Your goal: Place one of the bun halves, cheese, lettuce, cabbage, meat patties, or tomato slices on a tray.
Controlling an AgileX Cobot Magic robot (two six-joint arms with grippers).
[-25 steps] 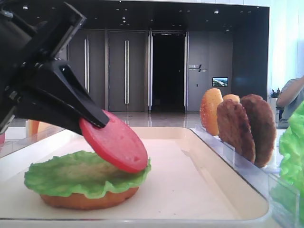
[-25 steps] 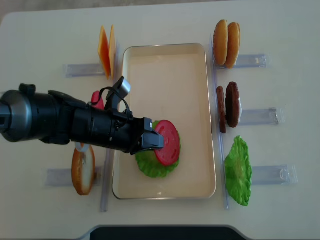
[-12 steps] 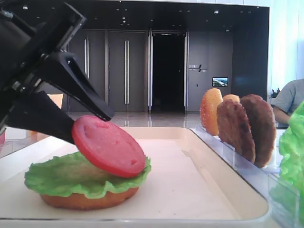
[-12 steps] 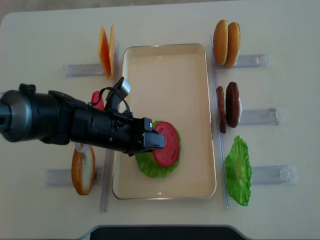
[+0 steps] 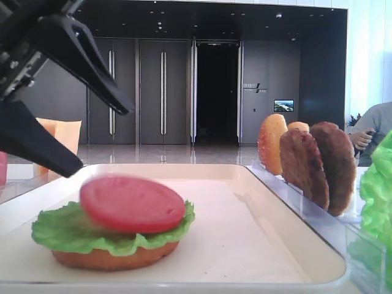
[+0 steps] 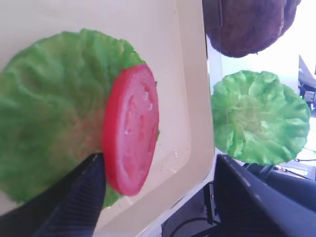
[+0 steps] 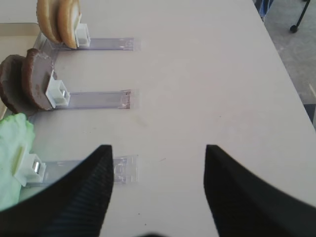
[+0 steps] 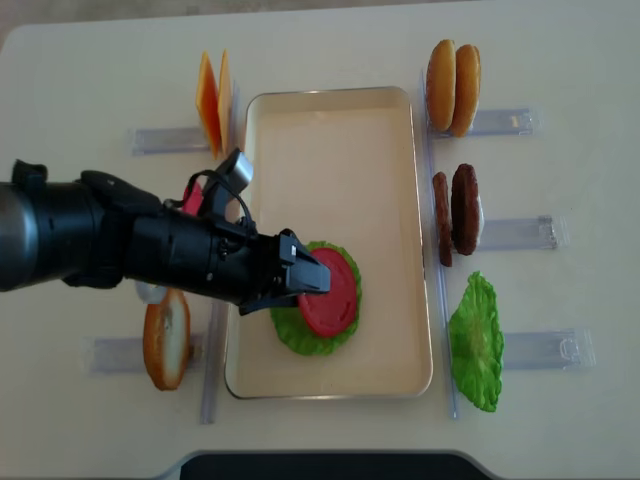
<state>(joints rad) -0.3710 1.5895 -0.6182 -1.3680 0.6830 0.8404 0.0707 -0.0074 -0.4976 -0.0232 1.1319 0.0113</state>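
Exterior high view: left end effector (image 5: 67, 138) has opened wide and let go; the tomato slice (image 5: 132, 204) now lies flat on the lettuce (image 5: 61, 229).

We are looking down past the left gripper (image 6: 163, 197), whose two dark fingers (image 6: 79, 197) are standing wide apart and holding nothing. Between them a glossy red round tomato slice (image 6: 131, 129) is lying on a bright green ruffled lettuce leaf (image 6: 49, 113), which is sitting on the cream-white rectangular tray (image 6: 190, 98). Beyond the tray's rim a second green ruffled lettuce leaf (image 6: 259, 118) is standing, and above it the dark brown rough meat patties (image 6: 244, 24) are showing.
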